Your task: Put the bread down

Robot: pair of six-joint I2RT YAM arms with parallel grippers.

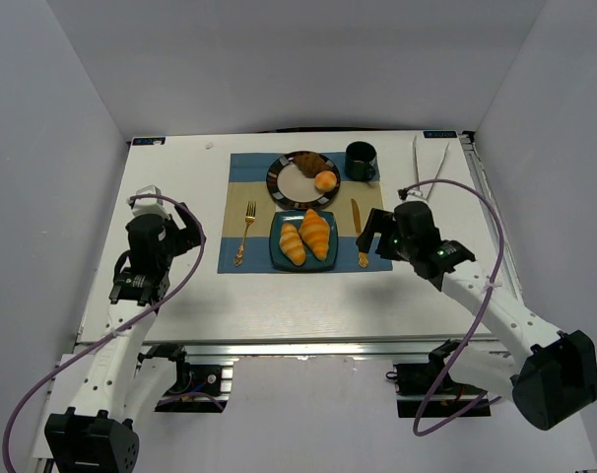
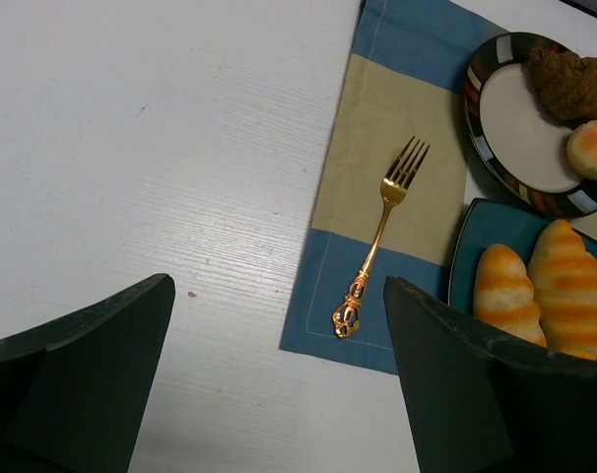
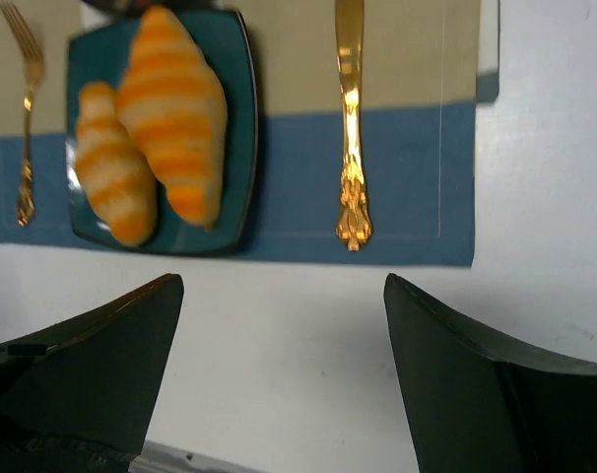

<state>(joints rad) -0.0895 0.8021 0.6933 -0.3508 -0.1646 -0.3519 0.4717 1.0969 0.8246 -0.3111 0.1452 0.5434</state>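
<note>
The white worktop (image 1: 180, 305) is shown spread with a blue-and-tan placemat (image 1: 241, 168). The left gripper (image 2: 277, 296) and the right gripper (image 3: 284, 291) are held above the worktop at either side of the mat, jaws wide apart and empty. The bread (image 1: 316, 234), two rolls touching side by side, is seen on a square teal plate (image 3: 241, 89), flanked by a gold fork (image 2: 377, 236) and knife (image 3: 351, 128).

Two glossy, golden-orange rolls of bread (image 1: 316, 233), croissant-shaped with ridged tops facing up, lie side by side and touching on a square teal plate (image 1: 279, 262), the smaller roll (image 3: 111, 182) to the left of the larger roll (image 3: 173, 113)
</note>
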